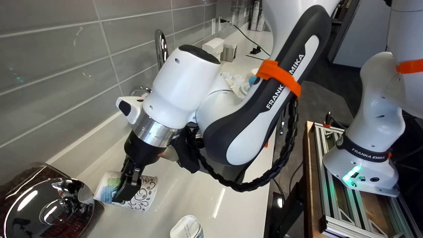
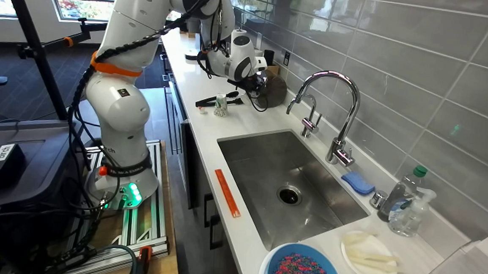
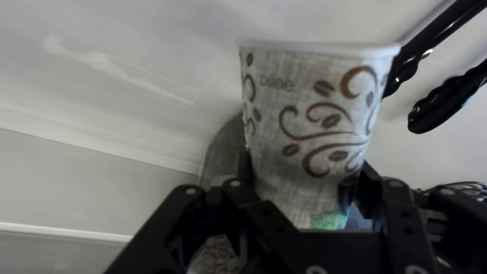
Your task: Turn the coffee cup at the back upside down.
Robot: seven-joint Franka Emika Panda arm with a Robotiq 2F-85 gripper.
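The coffee cup (image 1: 145, 194), white with brown swirls and a green-blue patch near its base, is held on its side in an exterior view, rim toward the right and narrow base toward the jar. My gripper (image 1: 123, 190) is shut on its body. In the wrist view the cup (image 3: 315, 114) sits between the two fingers (image 3: 304, 171), its rim pointing away from my palm. I cannot tell whether it touches the counter. A second white cup (image 1: 187, 227) stands apart, appearing narrow end up; it also shows in an exterior view (image 2: 221, 105). My arm partly hides the held cup there.
A coffee-bean jar with a chrome lid (image 1: 49, 208) stands close beside the held cup. Black-handled utensils (image 2: 216, 99) lie by the second cup. The tiled wall (image 1: 53, 66) runs along the back. A sink (image 2: 263, 172) with a tall faucet (image 2: 354, 105) lies farther along the counter.
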